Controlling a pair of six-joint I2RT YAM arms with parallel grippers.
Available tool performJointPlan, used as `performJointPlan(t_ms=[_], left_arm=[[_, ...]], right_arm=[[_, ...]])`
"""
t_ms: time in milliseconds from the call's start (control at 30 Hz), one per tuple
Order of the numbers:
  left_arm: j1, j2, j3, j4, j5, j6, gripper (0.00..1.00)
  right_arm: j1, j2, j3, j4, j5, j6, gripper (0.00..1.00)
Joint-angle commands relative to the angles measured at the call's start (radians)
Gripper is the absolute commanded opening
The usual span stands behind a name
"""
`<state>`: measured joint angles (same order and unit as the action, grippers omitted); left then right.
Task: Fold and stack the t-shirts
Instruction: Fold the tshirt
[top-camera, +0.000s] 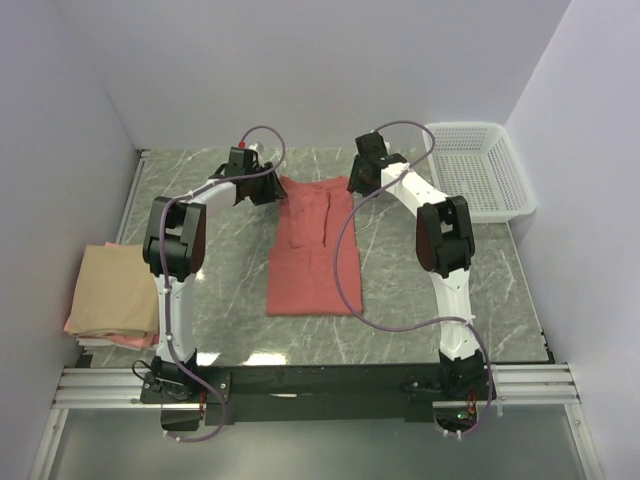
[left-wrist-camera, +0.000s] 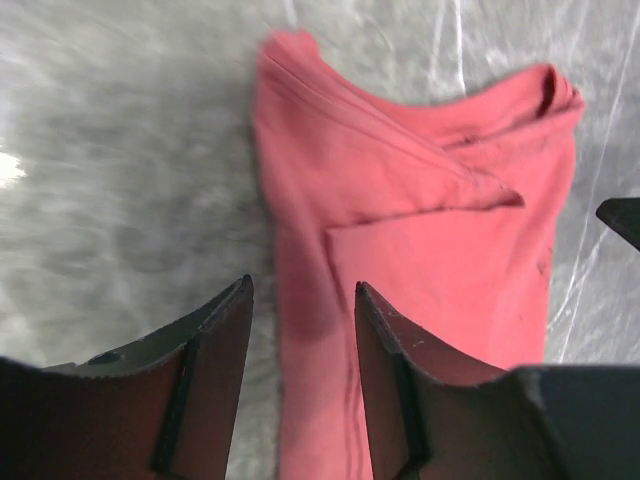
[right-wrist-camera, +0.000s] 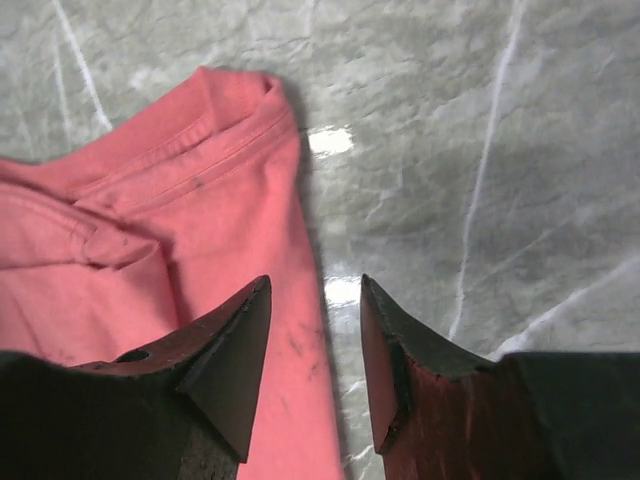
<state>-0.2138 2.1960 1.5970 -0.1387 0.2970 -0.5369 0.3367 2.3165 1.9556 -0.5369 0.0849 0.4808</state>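
Salmon-red t-shirt (top-camera: 312, 250): folded into a long narrow strip, flat on the middle of the table (top-camera: 200, 200), collar end toward the far edge. Shows sleeves tucked inward over the chest in both wrist views. Left gripper (left-wrist-camera: 300, 285) at the strip's far left corner, jaws parted and clasping nothing, the cloth's left edge visible in the gap below; probably just clear of the fabric, though the blur in that view makes this hard to judge. Right gripper (right-wrist-camera: 315, 280) at the far right corner, jaws likewise parted and empty, straddling the right edge of the cloth. Tan-beige t-shirt (top-camera: 112, 290) folded at the left edge of the table, atop the pink t-shirt (top-camera: 128, 340). White mesh basket (top-camera: 520, 185) in the far right corner.
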Motion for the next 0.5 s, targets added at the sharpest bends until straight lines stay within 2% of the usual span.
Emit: performJointPlan(t_ms=[0,133,233,267,367,467], left_arm=[[-0.013,-0.045,-0.002,0.027,0.007,0.003,0.50],[-0.029,-0.021,0.029,-0.015,-0.030,0.021,0.44],[-0.045,0.007,0.072,-0.082,-0.090,0.043,0.34],[-0.051,0.013,0.081,-0.096,-0.104,0.048,0.24],[-0.056,0.025,0.101,-0.133,-0.144,0.055,0.09],[-0.056,0.028,0.104,-0.139,-0.162,0.057,0.06]], right_arm=[[0.025,-0.068,-0.032,0.025,-0.004,0.001,0.48],[0.050,-0.054,-0.054,0.034,-0.008,0.002,0.47],[0.062,-0.032,-0.038,-0.003,0.018,0.007,0.47],[0.064,-0.031,-0.040,-0.003,0.018,0.012,0.47],[0.064,-0.023,-0.040,-0.020,0.030,0.019,0.45],[0.064,-0.013,-0.031,-0.046,0.061,0.021,0.39]])
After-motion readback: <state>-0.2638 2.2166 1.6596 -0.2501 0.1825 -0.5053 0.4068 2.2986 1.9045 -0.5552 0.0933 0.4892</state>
